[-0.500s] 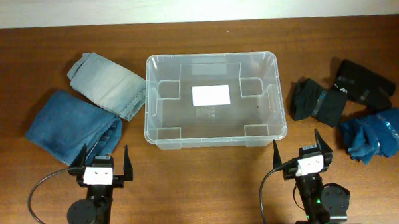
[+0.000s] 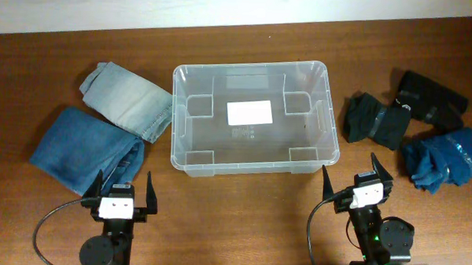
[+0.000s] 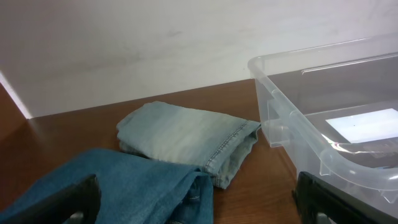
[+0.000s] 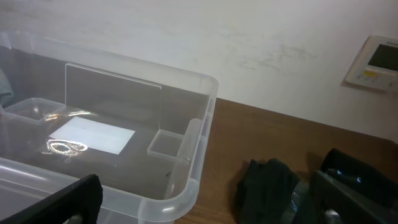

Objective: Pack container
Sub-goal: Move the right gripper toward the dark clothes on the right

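Note:
The clear lidless container (image 2: 252,68) stands at the table's middle, empty, with a white label on its base. My left gripper (image 2: 125,184) is open and empty near the front edge, just in front of the dark blue jeans (image 2: 86,149). My right gripper (image 2: 352,177) is open and empty in front of the container's front right corner. In the left wrist view the left gripper (image 3: 196,205) faces the dark jeans (image 3: 124,186), with the container's rim (image 3: 280,87) at the right. In the right wrist view the right gripper (image 4: 208,202) faces the container's corner (image 4: 186,199).
Folded light blue jeans (image 2: 127,101) lie left of the container, also in the left wrist view (image 3: 186,137). To the right lie two black garments (image 2: 376,120) (image 2: 431,98) and a blue one (image 2: 448,158). A black garment (image 4: 267,186) shows in the right wrist view.

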### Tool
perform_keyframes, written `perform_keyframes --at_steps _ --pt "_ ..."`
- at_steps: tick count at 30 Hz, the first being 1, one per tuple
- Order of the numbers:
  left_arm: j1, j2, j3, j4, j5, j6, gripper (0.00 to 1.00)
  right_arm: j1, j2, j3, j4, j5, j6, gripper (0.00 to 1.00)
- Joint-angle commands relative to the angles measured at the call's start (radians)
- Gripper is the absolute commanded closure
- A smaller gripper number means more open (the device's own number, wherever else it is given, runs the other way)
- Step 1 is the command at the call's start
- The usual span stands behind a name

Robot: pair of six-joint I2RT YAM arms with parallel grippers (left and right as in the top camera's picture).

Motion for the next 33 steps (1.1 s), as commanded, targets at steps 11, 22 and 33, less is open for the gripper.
perform_keyframes --at_steps 11,22,33 --pt "-0.003 0.002 -0.002 -0.006 0.011 0.01 0.01 0.007 -0.005 -0.005 -0.005 -0.016 0.014 0.02" --pt "-0.003 0.002 -0.002 -0.006 0.011 0.01 0.01 0.007 -0.005 -0.005 -0.004 -0.021 0.015 0.02" --pt "-0.003 0.003 0.058 -0.039 0.009 -0.04 0.01 0.007 0.034 0.142 -0.166 0.205 0.23 0.02"
